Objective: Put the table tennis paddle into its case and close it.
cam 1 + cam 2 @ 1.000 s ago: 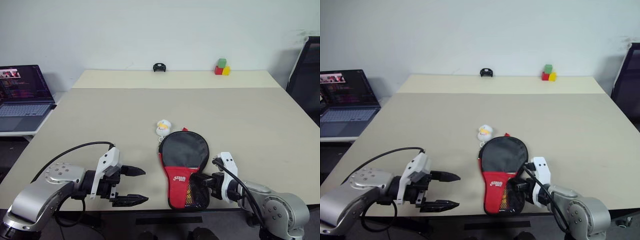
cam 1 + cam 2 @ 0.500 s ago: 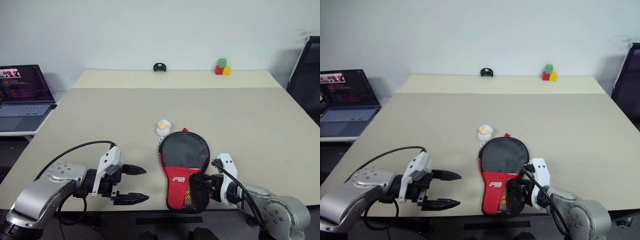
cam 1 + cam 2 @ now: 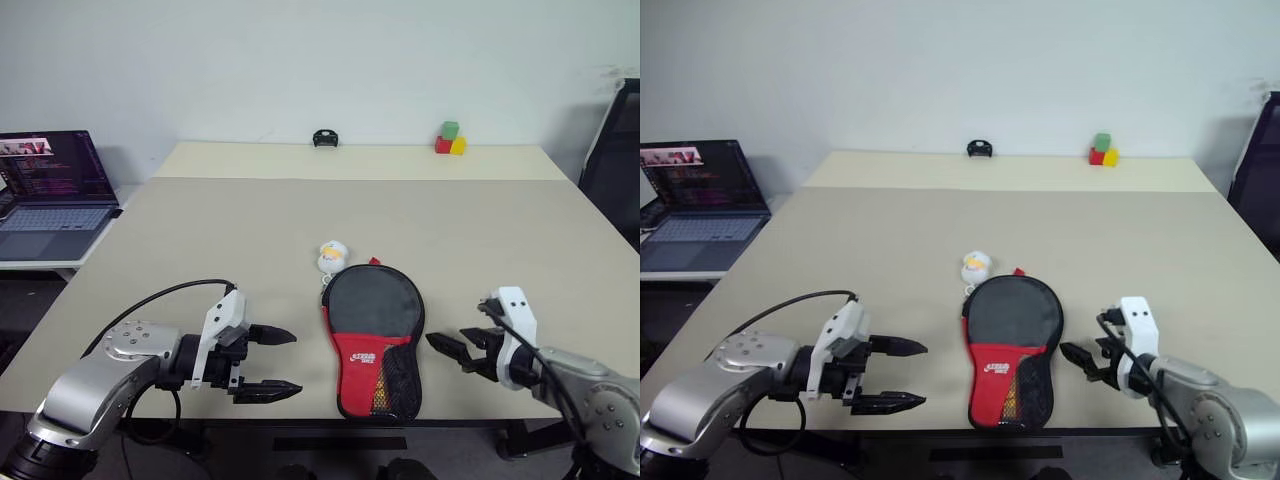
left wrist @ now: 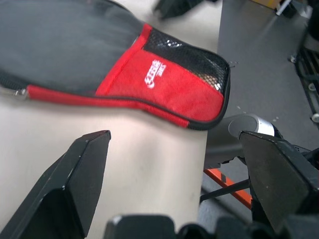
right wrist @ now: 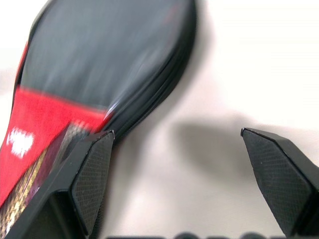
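Note:
The case (image 3: 373, 318) lies flat near the table's front edge, its round black part farther from me and its red panel with white lettering and mesh end nearer. A yellowish handle of the table tennis paddle (image 3: 380, 396) shows through the mesh; the rest of it is hidden inside. In the left wrist view the case (image 4: 149, 84) has its zip seam drawn together on that side. My left gripper (image 3: 296, 362) hovers open to the left of the case, apart from it. My right gripper (image 3: 450, 352) is open to the right of the case, touching nothing.
A small white-yellow charm (image 3: 331, 256) lies just beyond the case. At the table's far edge are a small black object (image 3: 323, 138) and coloured blocks (image 3: 449, 140). An open laptop (image 3: 50, 195) sits on a side table to the left. A dark chair (image 3: 615, 150) stands on the right.
My right gripper let go of the case's mesh end, opened and drew away to the right. The case stayed where it was. The left gripper stayed put and open.

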Controlling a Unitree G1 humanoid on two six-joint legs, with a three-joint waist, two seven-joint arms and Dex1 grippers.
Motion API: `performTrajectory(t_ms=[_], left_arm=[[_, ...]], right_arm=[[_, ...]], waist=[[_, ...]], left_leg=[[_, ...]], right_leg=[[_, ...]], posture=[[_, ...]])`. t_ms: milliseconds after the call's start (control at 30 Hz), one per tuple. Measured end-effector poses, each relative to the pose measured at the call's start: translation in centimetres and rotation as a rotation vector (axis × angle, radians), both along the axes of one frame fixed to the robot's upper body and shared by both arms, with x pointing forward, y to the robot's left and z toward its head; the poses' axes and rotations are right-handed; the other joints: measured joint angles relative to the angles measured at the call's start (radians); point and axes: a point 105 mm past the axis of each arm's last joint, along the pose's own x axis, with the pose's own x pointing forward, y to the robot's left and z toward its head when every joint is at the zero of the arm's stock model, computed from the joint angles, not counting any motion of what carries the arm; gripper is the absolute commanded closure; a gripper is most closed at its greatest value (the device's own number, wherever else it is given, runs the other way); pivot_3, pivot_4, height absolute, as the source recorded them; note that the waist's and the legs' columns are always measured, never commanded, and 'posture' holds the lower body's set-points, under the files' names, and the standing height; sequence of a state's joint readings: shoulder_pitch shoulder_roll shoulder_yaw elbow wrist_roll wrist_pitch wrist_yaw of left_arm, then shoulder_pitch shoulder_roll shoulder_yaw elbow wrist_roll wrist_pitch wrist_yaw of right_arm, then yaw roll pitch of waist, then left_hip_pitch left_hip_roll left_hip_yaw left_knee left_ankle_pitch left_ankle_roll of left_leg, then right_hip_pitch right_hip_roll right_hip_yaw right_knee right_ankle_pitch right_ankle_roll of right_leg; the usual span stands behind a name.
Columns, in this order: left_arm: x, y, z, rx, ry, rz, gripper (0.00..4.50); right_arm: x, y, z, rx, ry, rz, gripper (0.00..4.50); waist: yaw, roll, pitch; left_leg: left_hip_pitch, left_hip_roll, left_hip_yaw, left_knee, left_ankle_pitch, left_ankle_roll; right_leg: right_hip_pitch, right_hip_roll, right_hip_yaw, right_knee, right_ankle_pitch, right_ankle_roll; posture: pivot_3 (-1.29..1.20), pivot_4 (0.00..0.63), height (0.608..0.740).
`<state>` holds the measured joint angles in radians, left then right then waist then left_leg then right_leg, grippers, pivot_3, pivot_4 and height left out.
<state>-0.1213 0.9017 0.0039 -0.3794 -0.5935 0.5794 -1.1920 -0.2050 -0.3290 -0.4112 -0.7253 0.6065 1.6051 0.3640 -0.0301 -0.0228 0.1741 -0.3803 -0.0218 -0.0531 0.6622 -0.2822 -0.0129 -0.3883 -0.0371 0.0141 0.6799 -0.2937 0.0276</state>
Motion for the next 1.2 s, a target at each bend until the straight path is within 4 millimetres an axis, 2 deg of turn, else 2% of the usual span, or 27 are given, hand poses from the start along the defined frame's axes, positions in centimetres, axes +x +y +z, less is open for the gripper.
performTrajectory(t_ms=[167, 467, 600, 700, 800, 967, 1067, 1200], left_arm=[[0.2, -0.1, 0.1, -0.006, -0.011, 0.002, 0.00], [0.8, -0.2, 0.0, -0.026, -0.027, 0.056, 0.00], [1.6, 0.0, 0.2, -0.045, -0.060, 0.128, 0.00], [3.1, 0.5, 0.7, -0.074, -0.124, 0.232, 0.00], [4.8, 1.0, 1.5, -0.096, -0.192, 0.342, 0.00], [7.9, 3.0, 2.7, -0.105, -0.300, 0.541, 0.00], [8.4, 3.3, 2.7, -0.101, -0.316, 0.578, 0.00], [8.9, 3.7, 2.5, -0.089, -0.318, 0.609, 0.00]], right_arm=[[-0.1, 1.3, 1.6, 0.034, -0.060, 0.134, 0.02], [1.9, 3.8, 4.7, 0.012, -0.257, 0.323, 0.02], [2.6, 5.0, 4.7, 0.005, -0.287, 0.397, 0.02], [3.7, 5.8, 4.9, -0.007, -0.337, 0.428, 0.02], [4.3, 6.7, 4.6, -0.002, -0.362, 0.465, 0.02], [4.5, 8.7, 3.7, 0.073, -0.369, 0.541, 0.02], [4.3, 10.0, 2.5, 0.090, -0.343, 0.592, 0.02], [4.4, 10.5, 0.8, 0.052, -0.313, 0.622, 0.02]], waist=[[-0.003, 0.001, 0.000], [-0.002, 0.001, 0.001], [-0.001, 0.000, 0.001], [0.000, 0.000, 0.001], [0.001, 0.000, 0.001], [-0.001, -0.001, 0.001], [0.000, -0.001, 0.001], [0.001, -0.001, 0.001]], left_leg=[[-0.001, 0.000, 0.000, -0.001, 0.000, 0.000], [-0.001, 0.000, 0.000, 0.000, 0.000, 0.000], [-0.001, 0.000, 0.000, 0.000, 0.000, 0.000], [-0.001, 0.000, 0.000, 0.000, 0.000, 0.000], [-0.001, 0.000, 0.000, 0.000, 0.000, 0.000], [-0.001, 0.000, 0.000, 0.000, 0.000, 0.000], [-0.002, 0.000, 0.000, 0.000, 0.000, 0.000], [-0.002, 0.000, 0.000, 0.000, 0.000, 0.000]], right_leg=[[-0.001, 0.000, 0.000, -0.001, -0.001, -0.001], [0.000, -0.001, 0.000, 0.000, -0.001, 0.000], [-0.001, -0.001, 0.000, 0.000, -0.001, 0.000], [-0.001, -0.001, 0.000, 0.000, -0.001, 0.000], [-0.001, -0.001, -0.001, 0.000, -0.001, 0.000], [-0.001, -0.001, 0.000, 0.000, -0.001, 0.000], [-0.001, -0.001, 0.000, -0.001, -0.001, 0.000], [-0.001, -0.001, 0.000, 0.000, -0.001, 0.000]], posture=[[0.00, 0.150, 0.740], [0.00, 0.150, 0.740], [0.00, 0.150, 0.740], [0.00, 0.150, 0.740], [0.00, 0.150, 0.740], [0.00, 0.150, 0.740], [0.00, 0.150, 0.740], [0.00, 0.150, 0.740]])
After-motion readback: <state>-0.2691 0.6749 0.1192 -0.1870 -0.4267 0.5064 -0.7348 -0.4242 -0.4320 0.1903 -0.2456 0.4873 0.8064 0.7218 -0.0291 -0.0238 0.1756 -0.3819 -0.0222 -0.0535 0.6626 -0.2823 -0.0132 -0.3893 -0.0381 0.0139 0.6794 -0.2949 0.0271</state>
